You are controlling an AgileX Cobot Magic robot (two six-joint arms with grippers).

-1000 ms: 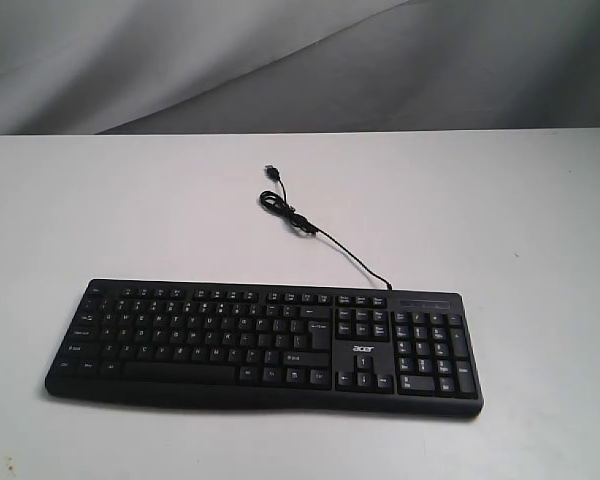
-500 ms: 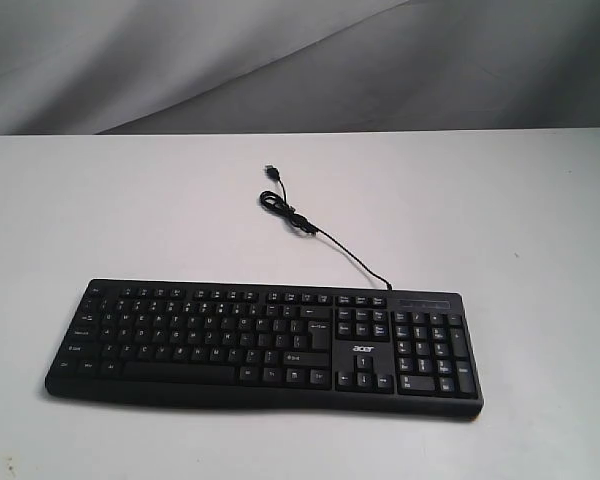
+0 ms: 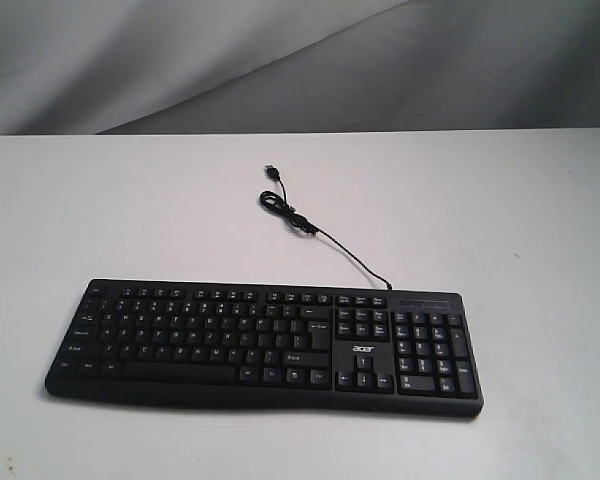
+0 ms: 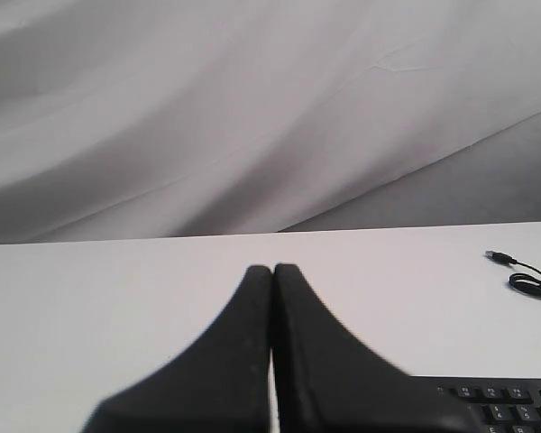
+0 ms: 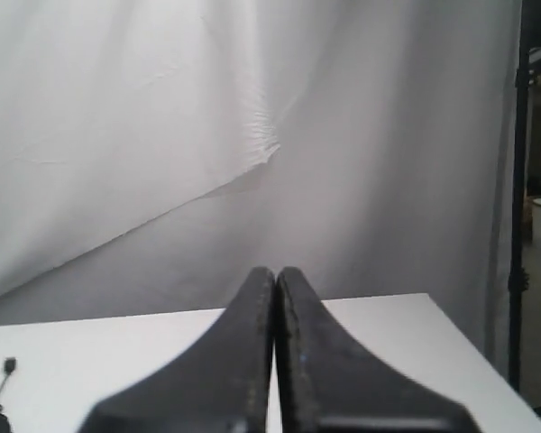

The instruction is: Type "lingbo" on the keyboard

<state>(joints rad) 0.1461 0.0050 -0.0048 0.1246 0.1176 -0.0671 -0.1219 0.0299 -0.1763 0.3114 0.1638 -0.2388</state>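
The black keyboard point(image 3: 265, 345) with white legends and an acer logo lies flat on the white table point(image 3: 500, 220), number pad at its right end. Its thin black USB cable point(image 3: 310, 228) runs back from the rear edge to a loose plug. Neither arm shows in the exterior view. In the left wrist view my left gripper point(image 4: 272, 270) is shut with nothing in it, held above the table, a corner of the keyboard point(image 4: 505, 406) beside it. My right gripper point(image 5: 276, 271) is shut and empty too, over the table away from the keys.
A grey-white cloth backdrop point(image 3: 280, 60) hangs behind the table's far edge. The cable's plug point(image 4: 497, 257) and coil lie on the table behind the keyboard. A dark stand point(image 5: 519, 198) rises past the table's side in the right wrist view.
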